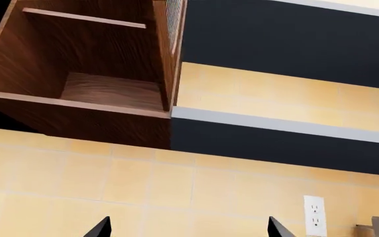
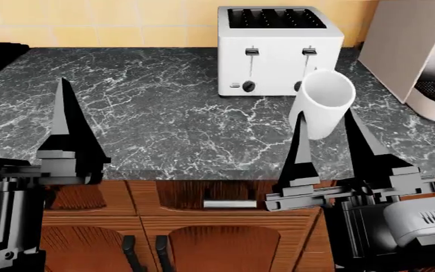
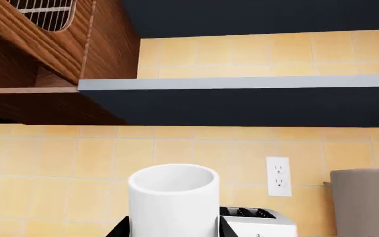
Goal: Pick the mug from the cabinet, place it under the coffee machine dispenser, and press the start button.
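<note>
The mug (image 2: 322,104), already out of the cabinet (image 1: 77,84), is pinched in the right gripper (image 2: 328,131) just in front of the toaster (image 2: 278,50), the left gripper (image 2: 65,107) is spread empty, and carrying toward the dispenser (image 2: 421,54) beside the toaster is judged next.

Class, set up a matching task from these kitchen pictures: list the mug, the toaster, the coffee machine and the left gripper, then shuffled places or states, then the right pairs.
Things:
1. mug
2. toaster
3. coffee machine
4. left gripper

States:
A. holds nothing
B. stands at the counter's right end
C. held between the right gripper fingers
D. white, four slots, against the tiled wall

Pairs: 1-C, 2-D, 3-B, 4-A
</note>
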Motion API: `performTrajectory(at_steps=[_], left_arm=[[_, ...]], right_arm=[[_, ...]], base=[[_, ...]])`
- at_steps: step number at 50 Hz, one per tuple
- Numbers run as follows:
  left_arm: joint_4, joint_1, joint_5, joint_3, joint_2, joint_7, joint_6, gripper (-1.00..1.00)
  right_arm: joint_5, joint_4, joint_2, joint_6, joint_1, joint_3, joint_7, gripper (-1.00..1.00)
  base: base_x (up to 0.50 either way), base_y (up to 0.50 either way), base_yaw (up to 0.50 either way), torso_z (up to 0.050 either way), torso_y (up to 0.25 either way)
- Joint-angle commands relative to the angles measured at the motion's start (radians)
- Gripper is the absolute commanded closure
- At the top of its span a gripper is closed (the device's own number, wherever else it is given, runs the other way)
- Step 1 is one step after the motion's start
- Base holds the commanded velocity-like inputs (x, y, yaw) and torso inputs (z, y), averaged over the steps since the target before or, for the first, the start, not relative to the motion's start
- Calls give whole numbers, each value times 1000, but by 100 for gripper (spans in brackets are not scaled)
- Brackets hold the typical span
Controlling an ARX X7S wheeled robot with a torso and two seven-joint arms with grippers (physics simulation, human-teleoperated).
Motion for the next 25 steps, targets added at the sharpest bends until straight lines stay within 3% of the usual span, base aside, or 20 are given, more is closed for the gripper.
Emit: performTrajectory(at_steps=[1,25], left_arm=[[-1,-2,-7,1,-4,-5,-1,-100],[-2,-4,-23,2,-13,-14,-3,-100]], right_arm=[[-19,-6,1,-1,3,4,-2,100],[-15,-10,8,-5,2,9,3,100]], base=[[0,-500,0,0,0],[0,-500,0,0,0]])
